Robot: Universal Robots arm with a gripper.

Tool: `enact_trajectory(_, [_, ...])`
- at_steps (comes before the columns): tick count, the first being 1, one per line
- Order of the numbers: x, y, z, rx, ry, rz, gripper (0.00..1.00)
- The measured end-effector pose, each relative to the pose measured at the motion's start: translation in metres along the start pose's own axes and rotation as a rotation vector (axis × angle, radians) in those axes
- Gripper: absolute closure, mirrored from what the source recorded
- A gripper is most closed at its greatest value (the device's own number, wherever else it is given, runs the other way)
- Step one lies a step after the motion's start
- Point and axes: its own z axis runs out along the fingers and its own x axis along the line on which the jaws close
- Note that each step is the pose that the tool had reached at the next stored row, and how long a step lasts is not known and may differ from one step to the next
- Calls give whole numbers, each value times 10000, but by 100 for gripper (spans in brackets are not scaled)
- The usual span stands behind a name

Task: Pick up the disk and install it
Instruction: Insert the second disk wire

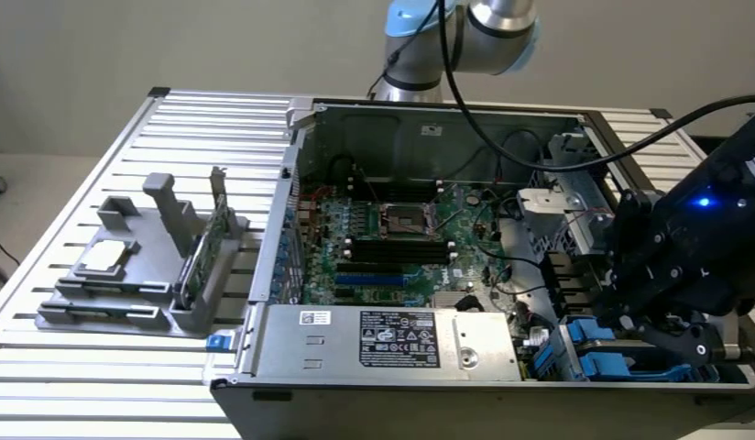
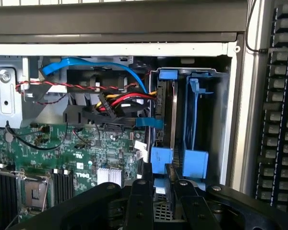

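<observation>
Within the grey metal drive cage [image 2: 223,120] at the corner of the open computer case [image 1: 353,385], the disk [image 2: 162,157], a dark slab seen edge-on in a bright blue plastic carrier, stands in the slot nearer the green motherboard [image 2: 86,158]. A second blue carrier [image 2: 195,163] occupies the slot just beside it. In the exterior view, blue carrier parts of the disk [image 1: 597,357] show low at the exterior view's right, under the arm's head.

Step in hand, as judged: installation. The disk is no longer out on the bench; it sits in the cage, and seating appears to be under way or close to complete.

The black gripper [image 2: 159,181] hangs directly at the near blue end of the disk, touching it or just short of it; which cannot be told. The gripper is part open.

Red, yellow and black power leads [image 2: 125,100] and a blue flat cable [image 2: 86,64] lie near the slot. Any further seating calls for a straight push along the slot, kept clear of these cables.
</observation>
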Motion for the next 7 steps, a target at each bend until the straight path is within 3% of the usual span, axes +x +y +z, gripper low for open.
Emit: enact_trajectory(7, [0, 0, -1, 1, 2, -1, 75])
